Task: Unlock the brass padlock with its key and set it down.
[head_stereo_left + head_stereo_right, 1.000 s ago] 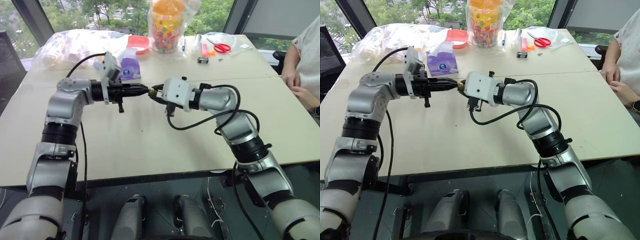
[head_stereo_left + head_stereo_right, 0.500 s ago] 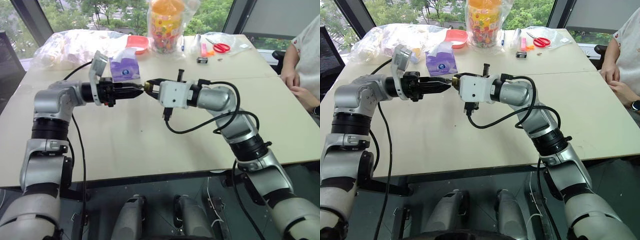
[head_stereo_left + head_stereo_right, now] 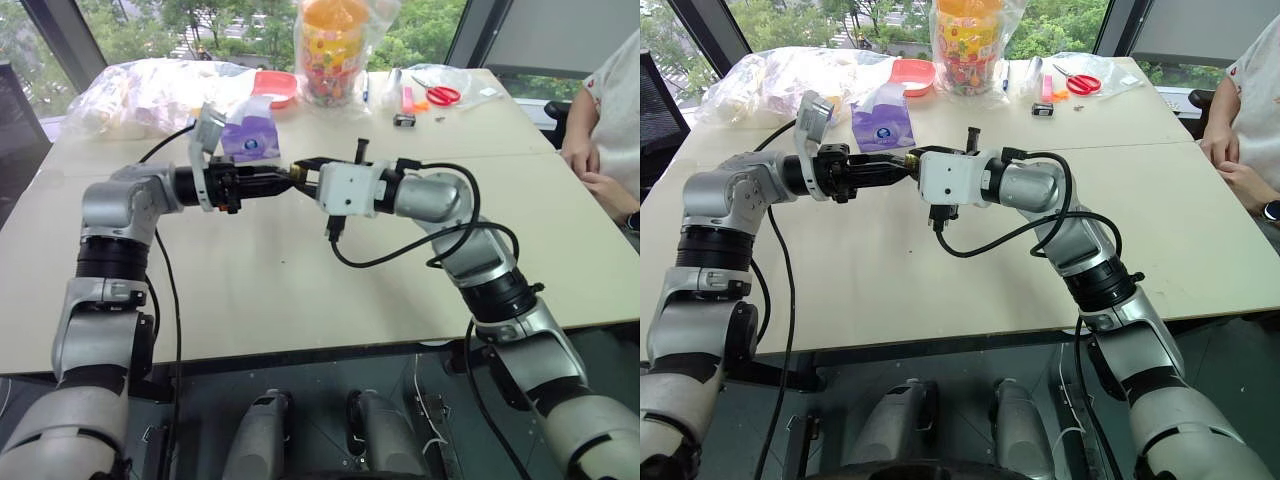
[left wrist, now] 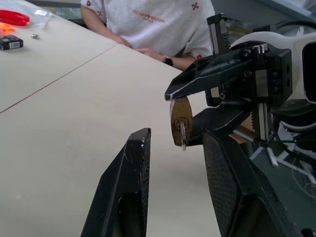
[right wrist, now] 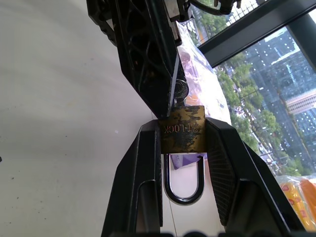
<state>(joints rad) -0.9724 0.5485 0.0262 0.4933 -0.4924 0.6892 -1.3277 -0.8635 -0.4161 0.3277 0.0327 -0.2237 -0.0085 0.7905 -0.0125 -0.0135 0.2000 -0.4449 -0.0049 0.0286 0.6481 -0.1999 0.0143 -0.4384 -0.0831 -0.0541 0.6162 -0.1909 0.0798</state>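
A: Brass, dull and scuffed: that is the brass padlock (image 5: 181, 130), pinched by its body between the two black fingers of the right gripper (image 5: 182, 148), which is clenched tight on it. Its silvery shackle (image 5: 183, 183) loops back between those fingers, toward the wrist, and sits seated in the body.

B: And the key?

A: The key (image 4: 182, 136) sticks out of the keyhole in the padlock's end face, the face turned away from the right gripper and toward the left one. Its round head (image 5: 179, 90) lies against the tip of one left finger in the right wrist view.

B: So the left gripper has hold of the key?

A: I cannot tell. In its own wrist view the left gripper (image 4: 175, 148) stands with its fingers parted, one finger (image 4: 129, 182) to one side of the padlock and the other just beside it; the key hangs in the gap without a clear pinch.

B: Where does all this sit?

A: Both grippers meet tip to tip in the air above the pale wooden table (image 3: 300, 280). Beyond the left gripper lies a purple tissue pack (image 3: 248, 140). Behind the right gripper a person (image 4: 153, 24) in a light shirt sits at the table's edge.
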